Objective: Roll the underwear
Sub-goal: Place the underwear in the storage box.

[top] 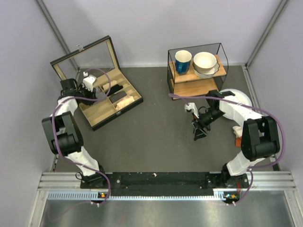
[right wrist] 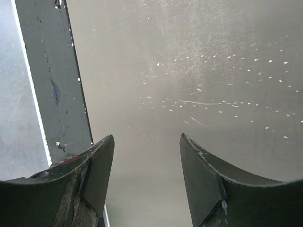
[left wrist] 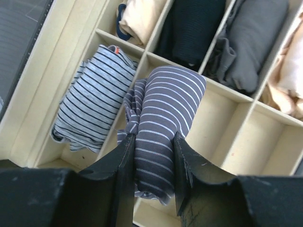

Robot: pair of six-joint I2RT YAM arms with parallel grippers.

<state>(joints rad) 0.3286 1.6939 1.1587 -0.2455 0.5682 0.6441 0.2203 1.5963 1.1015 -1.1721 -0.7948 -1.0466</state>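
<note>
The underwear (left wrist: pixel 165 109) is a tight roll of dark grey cloth with thin white stripes. My left gripper (left wrist: pixel 154 137) is shut on its lower part, one finger pressed to each side. The roll hangs over a cream divider and an empty compartment of the wooden organizer box (left wrist: pixel 246 142). In the top view the left gripper (top: pixel 96 89) is over the box (top: pixel 105 118) at the back left, and the roll itself is hidden there. My right gripper (right wrist: pixel 147 139) is open with nothing between its fingers, low over the dark table near the middle right (top: pixel 199 134).
Other compartments hold a light striped roll (left wrist: pixel 90 109), a beige roll (left wrist: pixel 142 19), a black roll (left wrist: pixel 194 28) and a grey roll (left wrist: pixel 251 42). The box lid (top: pixel 87 56) stands open. A wire-framed wooden shelf with a blue mug (top: pixel 182 61) and bowls (top: pixel 205 63) stands at the back right.
</note>
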